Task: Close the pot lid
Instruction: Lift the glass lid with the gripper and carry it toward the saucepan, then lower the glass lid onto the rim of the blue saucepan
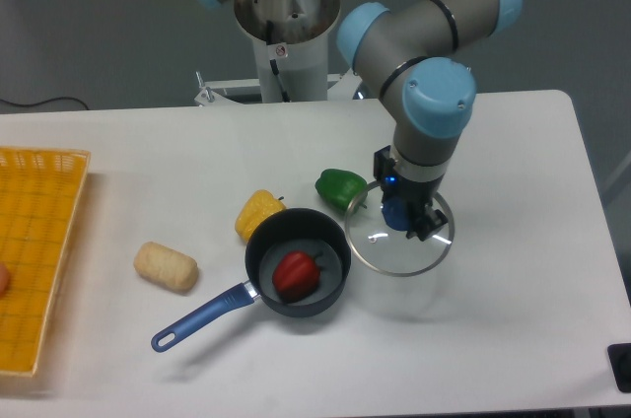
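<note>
The pot (296, 290) is a small dark saucepan with a long blue handle pointing to the lower left, standing open at the table's centre front with a red pepper (297, 273) inside. The pot lid (397, 254), clear glass with a silver rim, hangs just right of the pot, above the table and casting a shadow beneath. My gripper (399, 215) points down over the lid's centre and is shut on its blue knob. The lid's left edge nearly reaches the pot's right rim.
A green pepper (340, 188) lies behind the pot, close to the lid's left edge. A yellow pepper (258, 213) touches the pot's back left. A beige bread roll (166, 267) sits further left. A yellow basket (35, 250) fills the left edge.
</note>
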